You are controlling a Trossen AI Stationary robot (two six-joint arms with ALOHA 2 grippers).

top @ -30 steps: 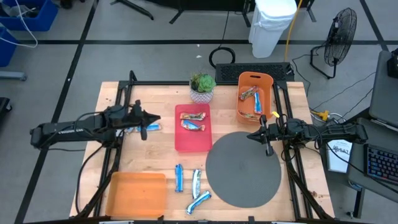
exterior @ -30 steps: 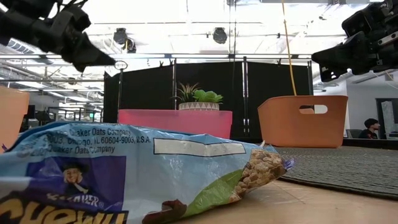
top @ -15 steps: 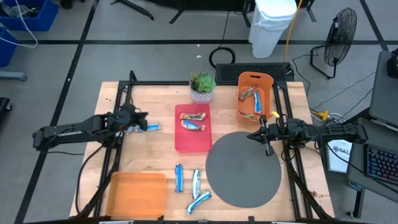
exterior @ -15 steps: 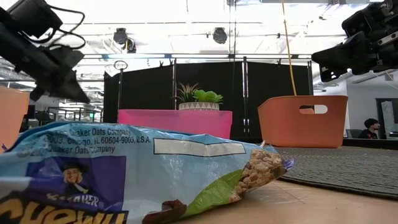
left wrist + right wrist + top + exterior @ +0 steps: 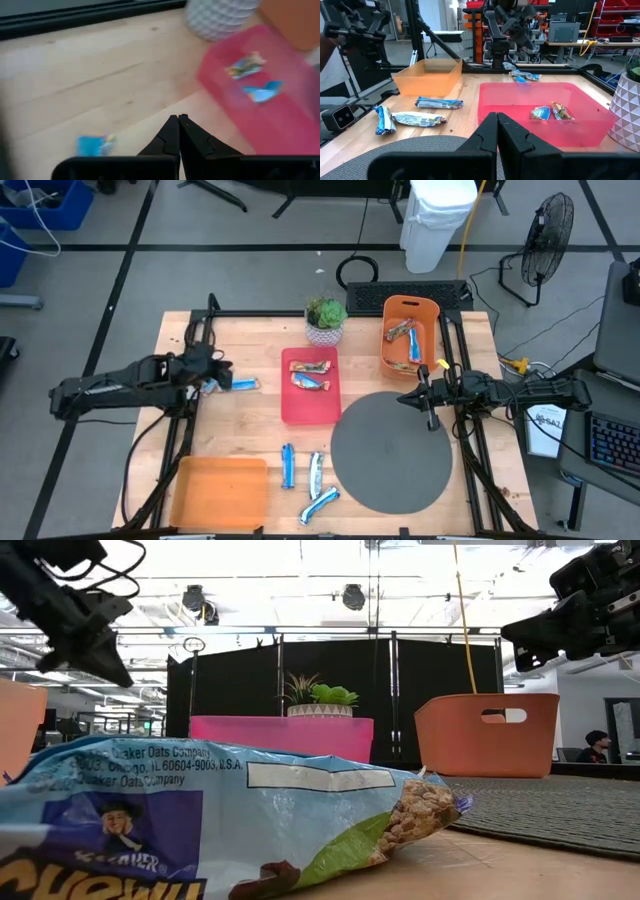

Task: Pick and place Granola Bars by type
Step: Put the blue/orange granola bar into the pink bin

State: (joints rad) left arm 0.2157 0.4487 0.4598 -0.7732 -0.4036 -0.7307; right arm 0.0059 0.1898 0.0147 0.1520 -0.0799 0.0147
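Wooden counter (image 5: 250, 430): I see it carrying every tray and bar, both arms reaching in from its sides.
Red tray (image 5: 310, 405): my landmark, lying mid-counter; two Granola Bars (image 5: 311, 375) rest inside it, one tan, one blue.
Left pincer (image 5: 224, 372): I read its fingers pressed together with nothing between them; it hangs above the counter, off the red tray's left side.
Loose bar (image 5: 240, 384): blue wrapper, flat on the wood between the left pincer and the red tray, well below the fingertips; it does not touch them.
Right pincer (image 5: 408, 397): shut and empty, hovering over the grey round mat (image 5: 392, 452) just right of the red tray.
Orange bin (image 5: 410, 333): beyond the red tray's right corner, with bars inside.
Three bars (image 5: 308, 476): blue-and-white, loose on the wood nearer me than the red tray.
Flat orange tray (image 5: 220, 491): left of those three, by the counter's near edge.
Potted plant (image 5: 325, 320): just behind the red tray.
Low camera: a big blue wrapper (image 5: 200, 825) fills my foreground.
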